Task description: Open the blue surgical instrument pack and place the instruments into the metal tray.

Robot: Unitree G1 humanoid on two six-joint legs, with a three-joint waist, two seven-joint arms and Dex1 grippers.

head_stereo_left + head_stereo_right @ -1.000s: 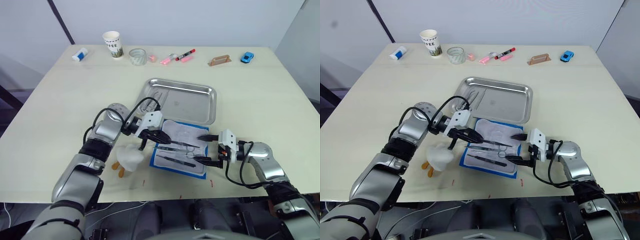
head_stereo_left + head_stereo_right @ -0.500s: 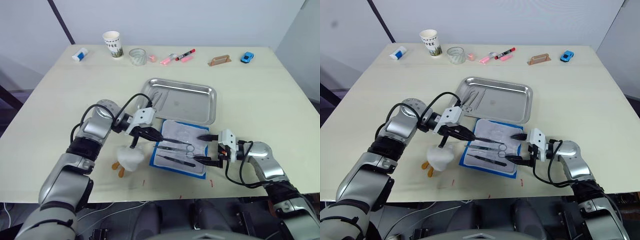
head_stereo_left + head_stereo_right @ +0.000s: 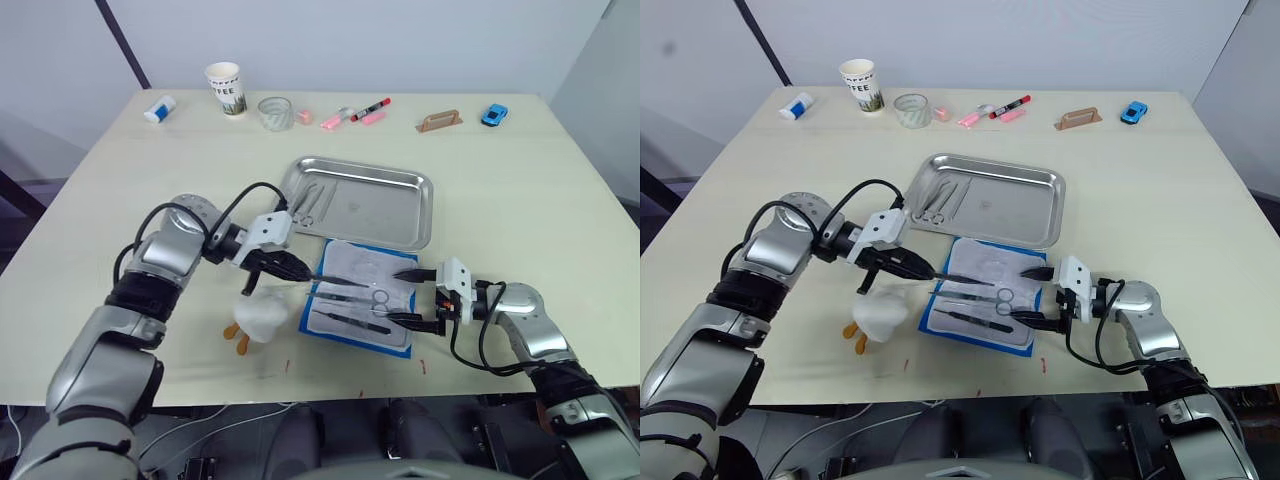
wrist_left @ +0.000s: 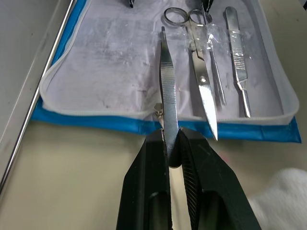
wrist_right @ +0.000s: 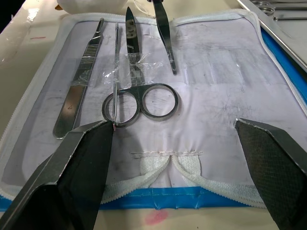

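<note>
The left gripper (image 4: 171, 143) has its black fingers clamped on the handle end of slim, ribbed steel tweezers (image 4: 167, 81): stiff, light and likely slippery, so a firm pinch on the ribbing suits. The tips hang over the open blue fabric instrument pack (image 3: 362, 299), at six o'clock from the shiny rectangular metal tray (image 3: 362, 200). The right gripper (image 5: 172, 158) waits spread apart at the pack's edge.

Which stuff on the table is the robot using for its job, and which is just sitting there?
For the job: blue surgical instrument pack, lying open; instruments; tweezers held by left gripper; metal tray.

Just lying about: paper cup, marker pen, toy car, white duck toy.
</note>
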